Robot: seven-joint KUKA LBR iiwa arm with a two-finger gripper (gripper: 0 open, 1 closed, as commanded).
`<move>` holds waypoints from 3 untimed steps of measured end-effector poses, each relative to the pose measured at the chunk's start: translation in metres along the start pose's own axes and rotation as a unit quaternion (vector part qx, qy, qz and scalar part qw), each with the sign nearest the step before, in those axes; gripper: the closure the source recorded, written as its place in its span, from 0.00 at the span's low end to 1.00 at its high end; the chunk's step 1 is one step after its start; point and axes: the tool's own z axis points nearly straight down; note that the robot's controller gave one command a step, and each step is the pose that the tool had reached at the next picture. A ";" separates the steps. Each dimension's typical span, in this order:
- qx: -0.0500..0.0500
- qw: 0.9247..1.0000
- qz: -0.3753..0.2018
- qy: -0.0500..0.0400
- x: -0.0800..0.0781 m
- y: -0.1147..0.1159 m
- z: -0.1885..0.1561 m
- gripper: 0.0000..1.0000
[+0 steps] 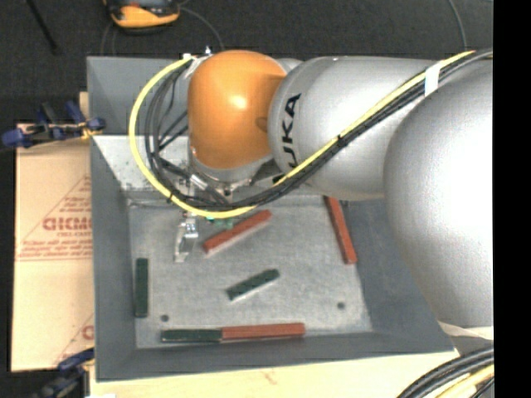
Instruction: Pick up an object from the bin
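grey metal bin (112, 247) is holding a few flat bars lying loose on its bottom. red-brown bar (238, 230) is lying tilted near the back, its left end just beside the gripper (187, 243), which is hanging low under the orange wrist cover (232, 110). can't tell if the claw is spread or pressed together. dark green bar (253, 284) is lying apart, toward the front. judgement: the grip is wanting centring over the red-brown bar, straddling its narrow width.

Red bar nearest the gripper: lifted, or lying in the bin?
Lying in the bin. The red bar lies flat on the bin floor, beside the gripper.
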 end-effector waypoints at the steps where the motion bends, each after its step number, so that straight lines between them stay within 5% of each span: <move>1: -0.001 1.000 0.002 -0.004 -0.002 -0.001 -0.005 0.00; 2: -0.001 0.999 -0.037 -0.007 -0.010 -0.045 0.039 0.00; 3: 0.002 1.000 -0.022 -0.005 0.002 -0.065 0.086 0.00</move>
